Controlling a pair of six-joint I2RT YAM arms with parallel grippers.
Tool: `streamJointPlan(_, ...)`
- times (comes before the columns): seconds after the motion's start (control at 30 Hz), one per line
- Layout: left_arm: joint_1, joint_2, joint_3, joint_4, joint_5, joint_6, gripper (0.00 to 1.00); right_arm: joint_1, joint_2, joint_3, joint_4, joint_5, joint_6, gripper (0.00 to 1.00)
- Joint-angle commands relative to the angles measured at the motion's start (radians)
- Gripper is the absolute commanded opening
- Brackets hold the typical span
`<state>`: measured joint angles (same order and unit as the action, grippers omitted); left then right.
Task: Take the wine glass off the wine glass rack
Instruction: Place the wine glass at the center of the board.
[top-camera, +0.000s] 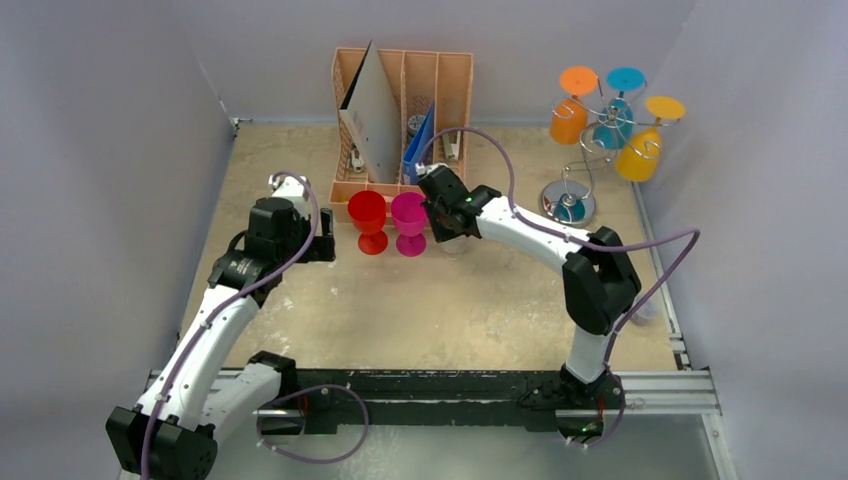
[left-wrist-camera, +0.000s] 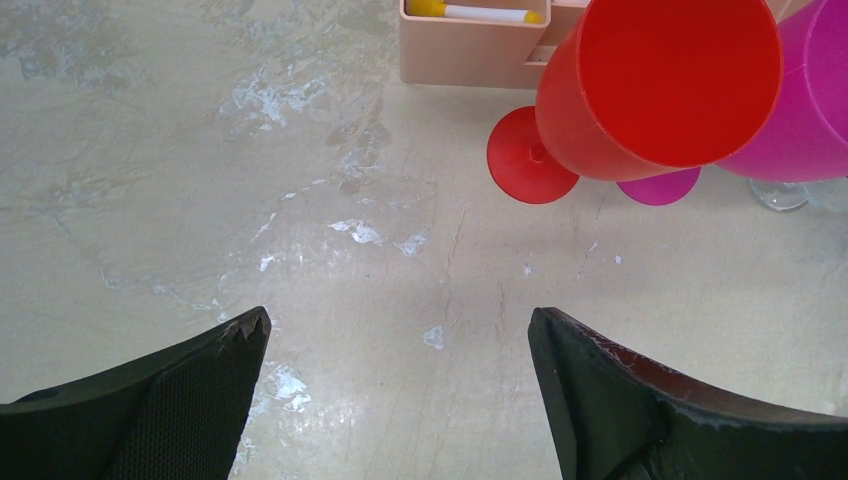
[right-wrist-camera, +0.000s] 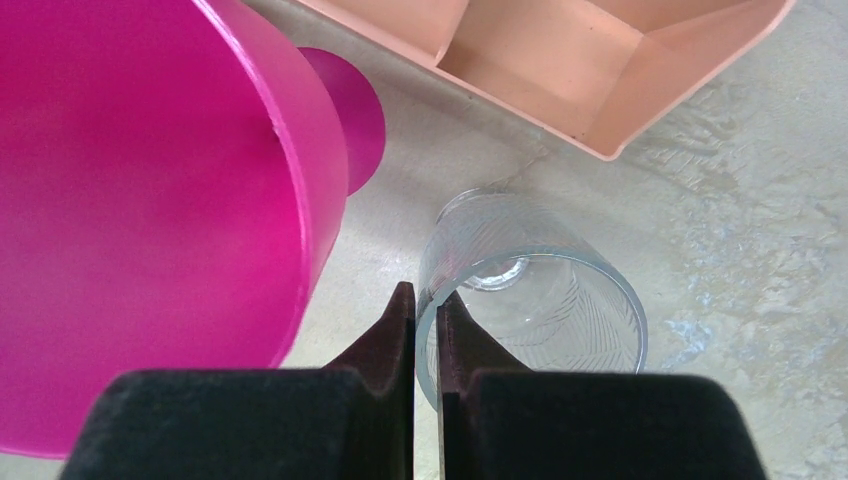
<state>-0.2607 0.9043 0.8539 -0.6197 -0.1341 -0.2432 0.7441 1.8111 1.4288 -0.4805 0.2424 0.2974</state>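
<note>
Here, right gripper (right-wrist-camera: 425, 300): fingers pressed together on the rim wall of a clear ribbed wine glass (right-wrist-camera: 540, 300), one finger inside the bowl and one outside.
Clear ribbed wine glass: off the rack, upright on the beige table (top-camera: 400, 310), just beside the magenta glass and in front of the organiser.
Left gripper (left-wrist-camera: 398, 318): spread wide over bare table, holding nothing, near the red glass.
Red plastic wine glass (top-camera: 367, 215): upright on its foot, touching or nearly touching the magenta plastic wine glass (top-camera: 409, 215).
Silver wire wine glass rack (top-camera: 568, 200): at the far right on a shiny disc base, well apart from both grippers.
On the rack: an orange glass (top-camera: 568, 120), a teal glass (top-camera: 612, 125) and a yellow glass (top-camera: 640, 155), hanging bowl-down from the looping arms.
Peach slotted desk organiser (top-camera: 450, 60): at the back centre of the table.
In the organiser: a grey board (top-camera: 380, 110) leaning in the left slots, a blue folder (top-camera: 420, 145) in a middle slot, and a yellow-and-white pen (left-wrist-camera: 480, 12) in a low front compartment.
</note>
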Motion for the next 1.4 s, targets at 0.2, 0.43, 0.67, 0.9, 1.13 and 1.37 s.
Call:
streamJointPlan(0.2, 0.005, -0.004, 0.019, 0.026, 0.011, 0.013, 1.0, 0.001, 0.021, 0.07, 0.013, -0.006, -0.01, 0.02)
streamJointPlan(0.43, 0.005, -0.002, 0.018, 0.029, 0.015, 0.015, 1.0, 0.001, 0.028, 0.086, 0.007, -0.004, -0.027, 0.07)
streamJointPlan(0.67, 0.006, 0.001, 0.019, 0.029, 0.018, 0.016, 1.0, 0.002, 0.014, 0.084, -0.006, -0.002, -0.03, 0.23)
streamJointPlan(0.9, 0.006, 0.003, 0.019, 0.029, 0.018, 0.016, 1.0, 0.001, -0.013, 0.102, -0.028, -0.02, -0.024, 0.24)
streamJointPlan(1.13, 0.005, 0.004, 0.019, 0.029, 0.018, 0.016, 1.0, 0.002, -0.059, 0.123, -0.067, 0.008, -0.027, 0.27)
streamJointPlan(1.37, 0.005, -0.003, 0.021, 0.028, 0.019, 0.015, 0.99, 0.002, -0.195, 0.131, -0.133, 0.028, -0.027, 0.32)
